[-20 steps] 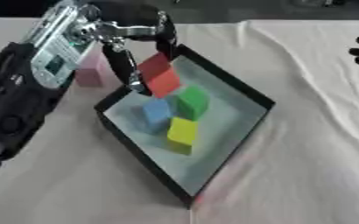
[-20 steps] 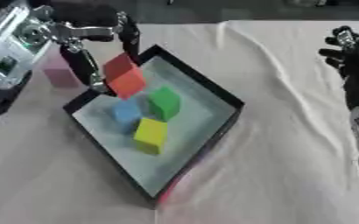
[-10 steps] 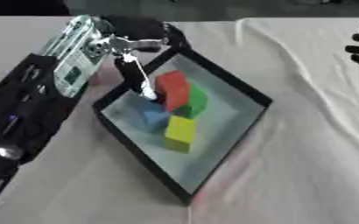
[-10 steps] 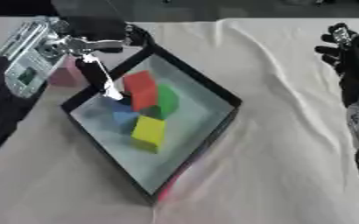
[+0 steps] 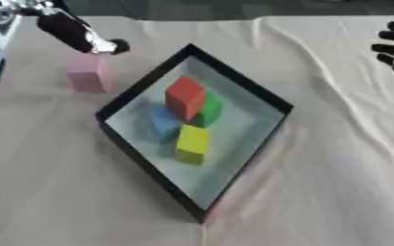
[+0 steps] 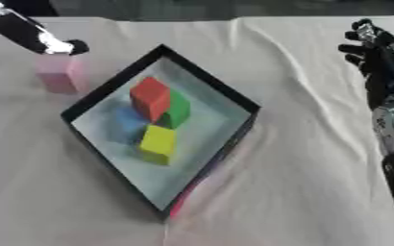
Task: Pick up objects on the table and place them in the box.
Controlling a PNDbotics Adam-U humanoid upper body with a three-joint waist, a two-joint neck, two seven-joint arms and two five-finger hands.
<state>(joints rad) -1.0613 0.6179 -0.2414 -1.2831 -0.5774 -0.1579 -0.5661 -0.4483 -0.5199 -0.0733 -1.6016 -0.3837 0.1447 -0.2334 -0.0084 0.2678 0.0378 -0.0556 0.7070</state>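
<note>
Pink block (image 5: 87, 77) on the cloth just below the left robot hand (image 5: 74, 33); finger spread unclear.

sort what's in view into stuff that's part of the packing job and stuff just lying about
Part of the job:
- box, black rim
- red block, green block, blue block and yellow block, all in the box
- pink block, on the table left of the box
- left robot hand, above the pink block

Just lying about:
- white tablecloth
- right robot hand, idle at the right edge
</note>
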